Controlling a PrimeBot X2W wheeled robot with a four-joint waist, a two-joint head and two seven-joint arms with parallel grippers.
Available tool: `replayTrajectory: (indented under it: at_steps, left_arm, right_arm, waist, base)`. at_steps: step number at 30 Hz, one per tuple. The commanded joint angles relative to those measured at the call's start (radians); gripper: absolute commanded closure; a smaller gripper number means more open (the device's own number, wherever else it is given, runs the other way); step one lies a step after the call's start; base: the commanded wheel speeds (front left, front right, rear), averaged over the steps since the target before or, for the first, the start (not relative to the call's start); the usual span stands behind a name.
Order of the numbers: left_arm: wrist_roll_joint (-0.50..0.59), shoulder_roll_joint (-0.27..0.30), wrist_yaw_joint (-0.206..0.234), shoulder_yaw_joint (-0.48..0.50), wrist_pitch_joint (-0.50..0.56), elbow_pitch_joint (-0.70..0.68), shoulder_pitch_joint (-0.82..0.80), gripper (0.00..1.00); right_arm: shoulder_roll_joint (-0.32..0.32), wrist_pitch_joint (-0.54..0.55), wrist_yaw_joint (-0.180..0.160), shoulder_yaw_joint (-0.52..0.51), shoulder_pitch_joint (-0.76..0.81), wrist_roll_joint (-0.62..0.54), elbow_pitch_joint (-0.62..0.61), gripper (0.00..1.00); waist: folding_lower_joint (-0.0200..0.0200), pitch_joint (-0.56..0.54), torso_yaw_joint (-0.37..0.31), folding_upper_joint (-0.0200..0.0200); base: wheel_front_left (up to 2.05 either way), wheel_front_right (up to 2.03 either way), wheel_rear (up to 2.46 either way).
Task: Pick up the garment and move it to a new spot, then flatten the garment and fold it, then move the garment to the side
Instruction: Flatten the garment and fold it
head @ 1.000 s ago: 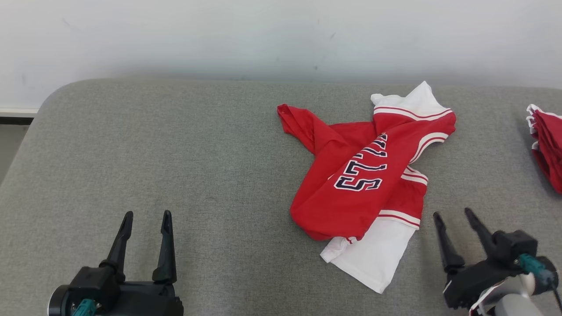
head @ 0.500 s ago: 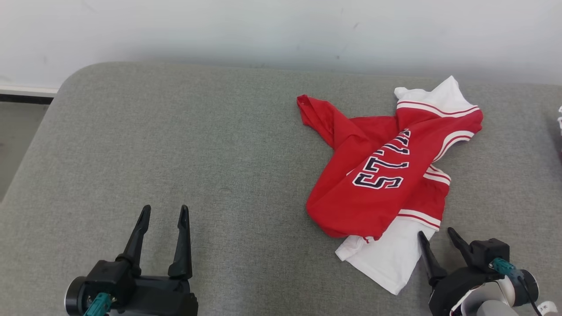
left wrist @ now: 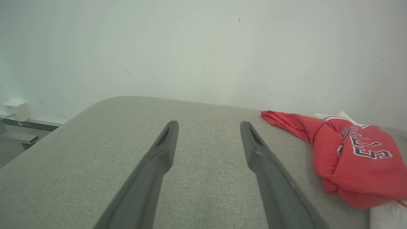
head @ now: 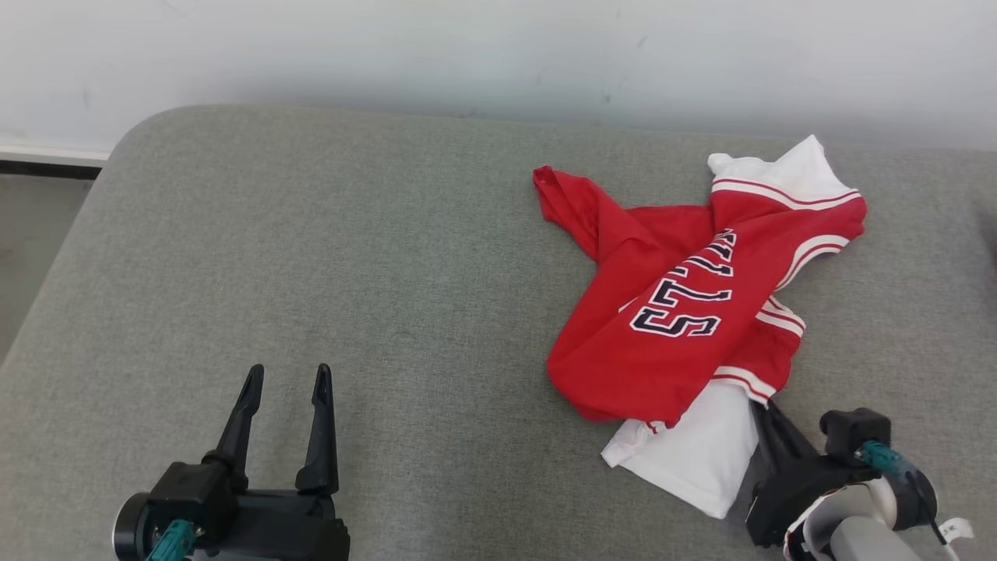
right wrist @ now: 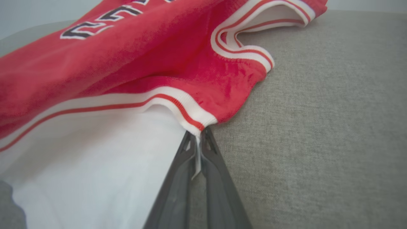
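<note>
At the near right of the grey cushion, the right gripper is pinching shut on a thin white edge of the crumpled red-and-white garment; so little cloth, seemingly one layer, is risking slipping free on lifting. At near left, the left gripper is hovering wide open, empty

garment lettering partly under a fold

The garment is seen as soft, matt cloth in red and white, edged with ribbed knit trim. The bench is covered in coarse grey woven fabric. At seven o'clock, the left pincer is formed of matt dark plastic. The wall is painted smooth and matt.
</note>
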Motion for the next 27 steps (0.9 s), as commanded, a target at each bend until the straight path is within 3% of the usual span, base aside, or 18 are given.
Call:
replayTrajectory:
  at_steps: [1,8,20,25,26,27]
  left_arm:
    - [-0.004,0.000,0.005,0.002,0.000,-0.004,0.009,0.00]
    - [-0.003,0.000,-0.002,0.017,0.000,0.002,0.034,0.00]
    - [0.002,0.000,-0.010,0.026,0.000,0.001,0.054,0.00]
    - [0.007,0.001,-0.015,0.029,0.000,0.002,0.060,0.00]
    - [0.008,0.000,-0.016,0.031,0.000,0.003,0.062,0.00]
    - [0.009,0.000,-0.017,0.034,0.000,0.003,0.063,0.00]
  right_arm:
    - [-0.015,0.001,-0.003,-0.013,0.004,0.007,-0.021,1.00]
    - [-0.086,0.001,-0.003,-0.091,0.122,0.007,-0.185,1.00]
    - [-0.194,0.017,-0.003,-0.226,0.309,-0.011,-0.332,1.00]
    - [-0.195,0.047,-0.003,-0.269,0.347,-0.017,-0.365,1.00]
    - [-0.193,0.050,-0.003,-0.275,0.352,-0.021,-0.371,0.68]
    - [-0.185,0.046,-0.003,-0.277,0.353,-0.024,-0.379,0.00]
  waist:
    - [0.0000,-0.008,-0.014,0.0000]
    - [0.0000,-0.042,-0.069,0.0000]
    - [0.0000,-0.060,-0.119,0.0000]
    - [0.0000,-0.068,-0.124,0.0000]
    - [0.0000,-0.071,-0.125,0.0000]
    - [0.0000,-0.074,-0.127,0.0000]
  base:
    - [0.00,0.00,0.00]
    - [0.00,0.00,0.00]
    - [0.00,0.00,0.00]
    - [0.00,0.00,0.00]
    - [0.00,0.00,0.00]
    - [0.00,0.00,0.00]
